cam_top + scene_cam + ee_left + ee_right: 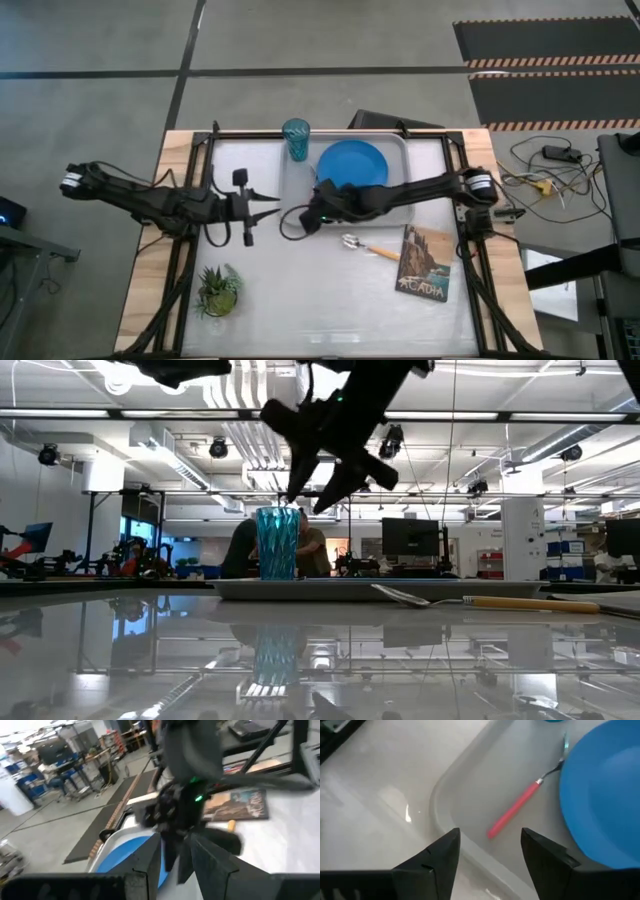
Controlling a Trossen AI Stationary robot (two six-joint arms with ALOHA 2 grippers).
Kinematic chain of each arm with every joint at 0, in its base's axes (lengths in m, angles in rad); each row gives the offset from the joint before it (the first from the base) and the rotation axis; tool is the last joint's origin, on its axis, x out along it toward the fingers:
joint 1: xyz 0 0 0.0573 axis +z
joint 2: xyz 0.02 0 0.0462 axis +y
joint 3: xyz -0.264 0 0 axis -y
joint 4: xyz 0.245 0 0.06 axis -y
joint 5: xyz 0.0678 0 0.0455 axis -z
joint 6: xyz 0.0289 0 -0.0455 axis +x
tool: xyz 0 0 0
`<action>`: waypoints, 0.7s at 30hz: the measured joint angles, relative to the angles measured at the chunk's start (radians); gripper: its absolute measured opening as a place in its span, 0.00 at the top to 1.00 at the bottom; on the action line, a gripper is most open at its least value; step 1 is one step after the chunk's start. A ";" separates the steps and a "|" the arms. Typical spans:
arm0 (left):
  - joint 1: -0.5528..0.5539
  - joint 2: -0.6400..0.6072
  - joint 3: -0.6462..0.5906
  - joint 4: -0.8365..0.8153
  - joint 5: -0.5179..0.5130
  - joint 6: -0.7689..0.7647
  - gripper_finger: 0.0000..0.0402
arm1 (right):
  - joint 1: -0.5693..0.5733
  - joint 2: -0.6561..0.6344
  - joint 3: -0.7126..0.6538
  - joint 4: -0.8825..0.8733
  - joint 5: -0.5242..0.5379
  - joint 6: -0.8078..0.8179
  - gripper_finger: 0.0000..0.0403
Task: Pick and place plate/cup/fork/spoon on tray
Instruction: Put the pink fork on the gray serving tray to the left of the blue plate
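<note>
The grey tray (400, 212) lies at the table's far middle. On it lie the blue plate (351, 163) and the pink-handled fork (517, 810), whose tines reach the plate's rim, and the teal cup (296, 138) stands at its far left corner. The orange-handled spoon (368, 247) lies on the table in front of the tray. My right gripper (490, 852) is open and empty above the tray's near left corner, over the fork's handle end. My left gripper (270, 205) is open and empty, left of the tray.
A dark picture book (425, 262) lies at the near right, beside the spoon. A small potted plant (218, 290) stands at the near left. The two grippers are close together at the tray's left edge. People sit in the room behind the table (310, 550).
</note>
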 joint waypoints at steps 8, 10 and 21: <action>-0.014 -0.036 0.000 -0.007 0.006 0.000 0.78 | -0.045 0.100 0.061 0.000 -0.013 0.004 0.46; -0.014 -0.035 -0.001 -0.005 0.006 0.000 0.78 | -0.053 0.128 0.071 0.011 -0.013 0.004 0.46; -0.014 -0.034 -0.001 -0.004 0.013 0.000 0.78 | -0.065 0.281 0.189 0.012 -0.013 0.004 0.46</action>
